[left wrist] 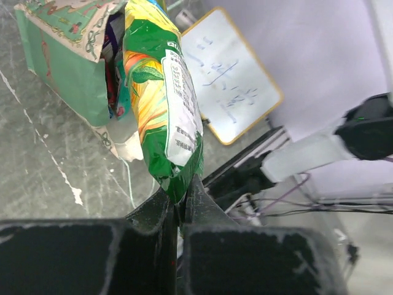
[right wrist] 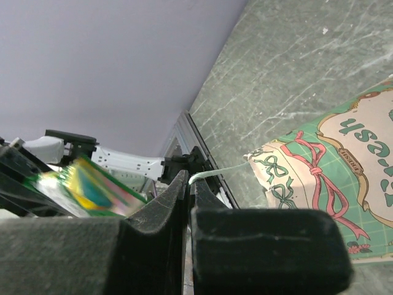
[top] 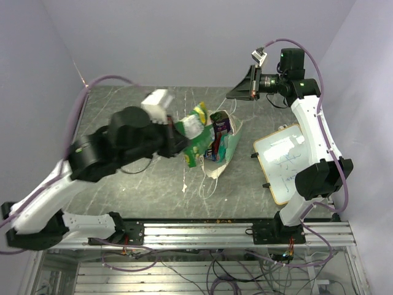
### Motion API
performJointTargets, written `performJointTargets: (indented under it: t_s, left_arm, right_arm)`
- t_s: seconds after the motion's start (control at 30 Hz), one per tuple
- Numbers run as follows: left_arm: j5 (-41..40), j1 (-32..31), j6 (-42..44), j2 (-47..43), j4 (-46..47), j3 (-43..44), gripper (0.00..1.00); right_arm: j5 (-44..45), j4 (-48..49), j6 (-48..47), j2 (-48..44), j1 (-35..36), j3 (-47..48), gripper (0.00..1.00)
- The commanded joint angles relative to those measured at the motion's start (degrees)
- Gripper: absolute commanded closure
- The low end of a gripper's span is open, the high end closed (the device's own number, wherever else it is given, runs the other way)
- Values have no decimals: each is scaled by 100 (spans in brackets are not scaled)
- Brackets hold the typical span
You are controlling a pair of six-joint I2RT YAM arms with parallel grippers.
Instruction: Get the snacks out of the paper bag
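The left pincer (left wrist: 181, 206) is clamped on the end of a green snack packet (left wrist: 163, 104), whose long axis runs from the jaws toward the mouth of the paper bag (left wrist: 61, 74); its far end lies at that mouth. Other snacks (top: 220, 125) are seen inside the bag. The right pincer (right wrist: 188, 178) is pinched on the bag's string handle (right wrist: 221, 171). A pull away from the bag, along that axis, is called for.

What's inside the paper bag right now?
A purple packet shows at the mouth of the paper bag, with something red beside it. The green snack bag in the left hand covers part of the opening; anything deeper is hidden.
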Motion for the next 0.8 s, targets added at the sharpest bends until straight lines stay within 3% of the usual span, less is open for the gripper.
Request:
performJointTargets:
  t_s: [0.0,0.17,0.37,0.43,0.47,0.57,0.67,0.77]
  left_arm:
    - [-187,11,-892,-900,-259,-268,93]
    - [-998,10,-1105,-1378,-869,-240,93]
    - [-2425,26,-1193,-699,-1868,187,93]
    - [-2605,305,-905,-477,-1769,136,93]
    - [-2343,682,-612,-421,-1490,-9,93]
    - [-58,2629,56,-369,-187,-841,93]
    - [1376,4062,23,-201,789,-1617,93]
    - [2787,5170,-505,161,2368,-2448,93]
  right_arm:
    - [182,-199,-333,-267,-43,138,100]
    - [260,-321,-439,-275,-43,169,100]
    - [297,-167,-298,-394,-45,-53,100]
    - [283,145,-63,-531,-43,-346,100]
    - [267,308,61,-590,-43,-478,100]
    - [243,594,316,-683,-45,-718,100]
    - [259,392,210,-614,-47,-560,100]
    - [409,-35,42,-473,-48,-205,100]
